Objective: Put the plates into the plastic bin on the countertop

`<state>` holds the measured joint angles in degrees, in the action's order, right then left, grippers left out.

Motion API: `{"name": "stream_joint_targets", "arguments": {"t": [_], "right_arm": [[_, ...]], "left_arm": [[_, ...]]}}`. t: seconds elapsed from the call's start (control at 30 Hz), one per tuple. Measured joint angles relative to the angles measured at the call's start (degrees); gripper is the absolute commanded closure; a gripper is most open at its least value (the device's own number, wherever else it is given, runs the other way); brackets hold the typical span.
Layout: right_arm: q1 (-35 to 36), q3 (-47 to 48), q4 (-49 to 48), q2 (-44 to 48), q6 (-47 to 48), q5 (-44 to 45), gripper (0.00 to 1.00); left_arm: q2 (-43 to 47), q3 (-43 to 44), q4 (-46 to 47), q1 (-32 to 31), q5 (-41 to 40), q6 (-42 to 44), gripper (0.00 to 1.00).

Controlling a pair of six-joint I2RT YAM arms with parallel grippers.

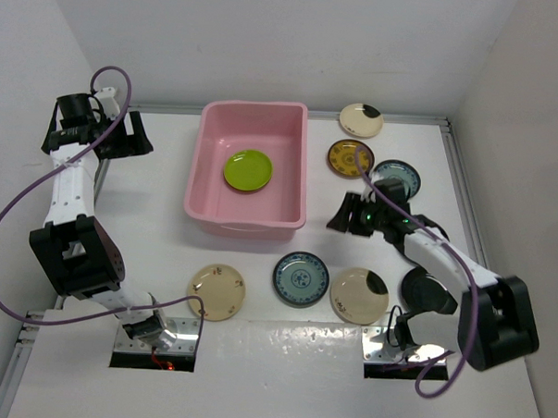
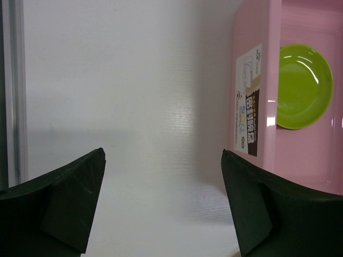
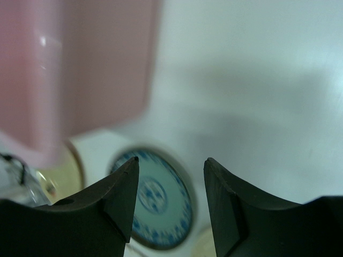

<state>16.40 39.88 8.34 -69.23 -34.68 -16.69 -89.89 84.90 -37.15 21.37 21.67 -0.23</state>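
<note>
The pink plastic bin point(image 1: 206, 183) stands mid-table with a lime green plate point(image 1: 248, 170) inside. On the white countertop point(image 1: 158, 222) lie a cream plate point(image 1: 216, 292), a blue-teal plate point(image 1: 301, 278), a cream plate with a black patch point(image 1: 359, 295) and a black plate point(image 1: 428, 291) in front. Another cream-black plate point(image 1: 361, 120), an amber-gold plate point(image 1: 350, 158) and a teal plate point(image 1: 400, 174) lie right of the bin. My left gripper point(image 1: 141, 134) is open and empty, left of the bin. My right gripper point(image 1: 340, 216) is open and empty, above the table right of the bin.
In the left wrist view the bin's labelled wall point(image 2: 252, 96) and the lime plate point(image 2: 303, 85) lie right of my open left gripper point(image 2: 163, 155). In the right wrist view the blue-teal plate point(image 3: 161, 203) lies below my right gripper point(image 3: 170, 163), the bin point(image 3: 75, 64) upper left. White walls enclose the table.
</note>
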Motion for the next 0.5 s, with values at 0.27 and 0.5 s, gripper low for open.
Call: {"name": "stream_joint_targets", "arguments": {"t": [0.27, 0.5], "right_arm": [[3.28, -10.32, 0.46, -11.80, 0.66, -5.11, 0.48], [7.69, -11.28, -6.05, -16.02, 1.66, -6.71, 0.83]], "left_arm": [[6.32, -4.76, -0.15, 0.00, -0.28, 0.44, 0.10], [9.40, -6.34, -0.59, 0.00, -0.72, 1.33, 0.08]]}}
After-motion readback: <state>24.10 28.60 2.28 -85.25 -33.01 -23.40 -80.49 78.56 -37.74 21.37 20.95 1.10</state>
